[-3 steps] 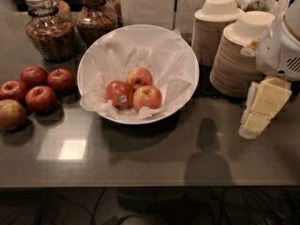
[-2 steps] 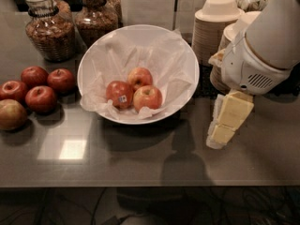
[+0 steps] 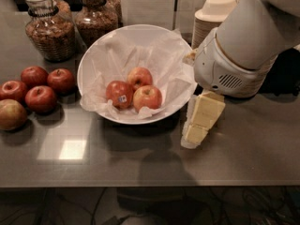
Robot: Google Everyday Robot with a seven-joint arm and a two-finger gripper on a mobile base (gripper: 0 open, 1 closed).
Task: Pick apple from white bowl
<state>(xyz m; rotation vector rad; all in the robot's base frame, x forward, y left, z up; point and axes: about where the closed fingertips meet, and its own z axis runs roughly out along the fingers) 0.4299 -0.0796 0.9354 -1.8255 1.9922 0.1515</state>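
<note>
Right of centre toward the counter's (image 3: 258,153) front edge, just beside the white bowl (image 3: 89,62), the gripper (image 3: 200,121) hangs low holding nothing, how far open I cannot tell, and the apple (image 3: 147,97) lies to its left, over the rim, in the bowl's near right part.

- A self-serve snack counter, of the kind found in an office kitchenette, is indicated.
- A long dark counter (image 3: 243,158) is noted, with cables (image 3: 47,205) seen below its front edge.
- Two lidded glass jars (image 3: 49,29) filled with brown dry food are placed at the back.
- Disposable paper bowls (image 3: 213,13) are stacked for users.
- A paper-lined white bowl (image 3: 93,55) is set out, with loose apples (image 3: 41,97) beside it.
- The robot's gripper (image 3: 199,125) is recorded just right of that bowl.
</note>
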